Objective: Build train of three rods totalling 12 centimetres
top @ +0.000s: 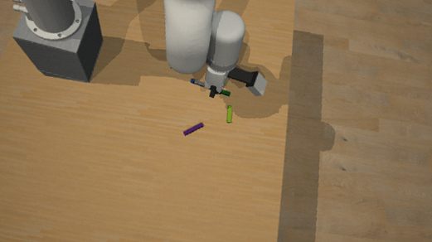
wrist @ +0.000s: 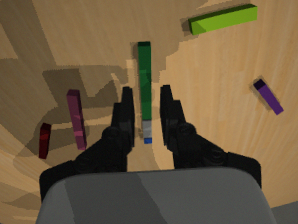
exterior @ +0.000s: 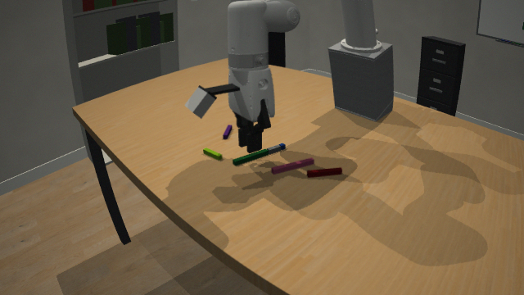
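A green rod, a grey rod and a blue rod lie flat end to end in that order. They look like one straight line with no visible gap. My gripper is open and empty, a little above the green rod, with one finger on each side of the line in the wrist view. In the top view the gripper hides the joint between green and grey.
A lime rod and a purple rod lie apart on one side. A pink rod and a red rod lie on the other, hidden by the arm in the top view.
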Controlling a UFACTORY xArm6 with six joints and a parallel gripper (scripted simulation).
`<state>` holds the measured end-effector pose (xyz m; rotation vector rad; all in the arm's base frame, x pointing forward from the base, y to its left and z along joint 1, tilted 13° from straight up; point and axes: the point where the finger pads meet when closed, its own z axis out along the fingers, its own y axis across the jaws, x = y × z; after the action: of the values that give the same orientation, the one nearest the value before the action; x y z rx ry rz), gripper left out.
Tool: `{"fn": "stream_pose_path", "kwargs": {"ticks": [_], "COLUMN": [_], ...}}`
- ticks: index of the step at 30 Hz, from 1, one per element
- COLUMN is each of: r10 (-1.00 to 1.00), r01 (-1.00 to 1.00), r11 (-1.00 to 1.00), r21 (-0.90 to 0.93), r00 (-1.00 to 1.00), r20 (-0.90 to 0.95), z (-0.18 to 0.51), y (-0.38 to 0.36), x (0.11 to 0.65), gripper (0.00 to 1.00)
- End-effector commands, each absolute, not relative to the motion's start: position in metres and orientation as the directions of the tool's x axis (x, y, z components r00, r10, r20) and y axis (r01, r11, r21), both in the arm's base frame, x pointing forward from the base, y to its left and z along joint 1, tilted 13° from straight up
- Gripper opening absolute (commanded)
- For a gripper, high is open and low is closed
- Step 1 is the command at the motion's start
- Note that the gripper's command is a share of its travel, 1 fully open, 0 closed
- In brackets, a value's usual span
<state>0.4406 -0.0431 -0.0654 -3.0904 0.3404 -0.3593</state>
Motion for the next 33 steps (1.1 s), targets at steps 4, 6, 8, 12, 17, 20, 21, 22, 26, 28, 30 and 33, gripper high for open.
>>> {"fn": "stream_pose_path", "kwargs": {"ticks": [4,6,8,12,17,20,21,22,26,28,30,33], "r10": [-0.216,-0.216,-0.216,-0.216,-0.216,-0.216,-0.216,-0.216,-0.216,-0.216,-0.216,-0.216], "r01": [-0.212,-0.212,-0.212,-0.212,-0.212,-0.212,-0.212,-0.212,-0.212,-0.212,-0.212,-0.212], "r11": [-0.976,-0.976,-0.976,-0.976,-0.976,-0.976,-0.976,-0.976,-0.976,-0.976,-0.976,-0.976], "r21": [-0.043,-0.043,-0.043,-0.043,-0.043,-0.043,-0.043,-0.043,-0.043,-0.043,-0.043,-0.043], "r00": [0.95,0.95,0.95,0.95,0.95,0.95,0.95,0.95,0.95,0.95,0.95,0.95], "r20": [0.224,0.224,0.224,0.224,0.224,0.224,0.224,0.224,0.224,0.224,0.224,0.224], "z": [-0.052,-0.048,-0.043,-0.034,-0.027,-0.018,-0.015,-0.012,-0.003,-0.001,-0.001,-0.001], "y": [-0.043,-0.043,-0.043,-0.043,-0.043,-0.043,-0.043,-0.043,-0.043,-0.043,-0.043,-0.043], "x": [0.438,0.437,0.436,0.434,0.432,0.43,0.43,0.429,0.427,0.426,0.426,0.426], "gripper": [0.24,0.24,0.24,0.24,0.24,0.24,0.24,0.24,0.24,0.24,0.24,1.0]}}
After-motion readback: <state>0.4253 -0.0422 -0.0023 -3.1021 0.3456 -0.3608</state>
